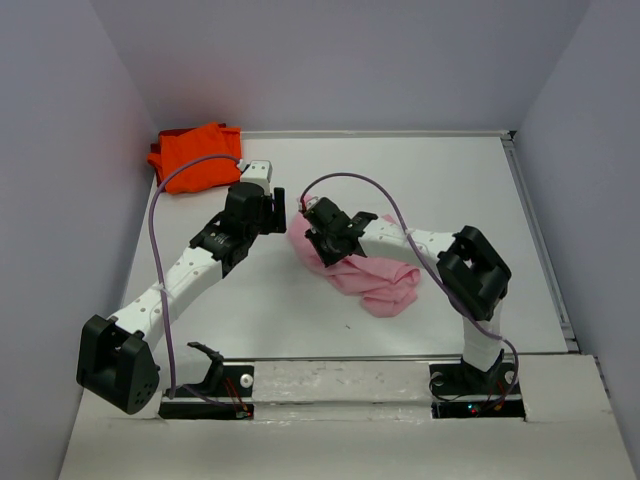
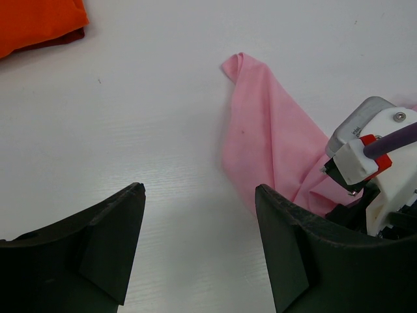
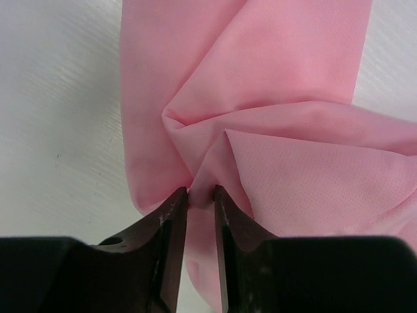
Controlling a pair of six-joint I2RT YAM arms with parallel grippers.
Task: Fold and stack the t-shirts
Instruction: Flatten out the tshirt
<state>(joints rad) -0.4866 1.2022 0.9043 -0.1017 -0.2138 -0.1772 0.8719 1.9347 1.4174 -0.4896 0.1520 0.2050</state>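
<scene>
The light pink t-shirt [image 1: 372,275] lies crumpled in the middle of the table. It also shows in the left wrist view [image 2: 270,140] and the right wrist view [image 3: 273,117]. My right gripper [image 3: 201,192] is shut on a pinched fold of the pink shirt near its left end [image 1: 318,232]. My left gripper [image 2: 199,195] is open and empty, just left of the pink shirt, above bare table [image 1: 262,212]. The bright orange t-shirt [image 1: 197,157] lies folded at the far left corner; its edge shows in the left wrist view [image 2: 39,23].
Grey walls enclose the white table [image 1: 420,170] on the left, back and right. A raised rail [image 1: 540,240] runs along the right edge. Purple cables [image 1: 160,260] loop over both arms. The right arm's wrist [image 2: 378,163] is close to my left gripper.
</scene>
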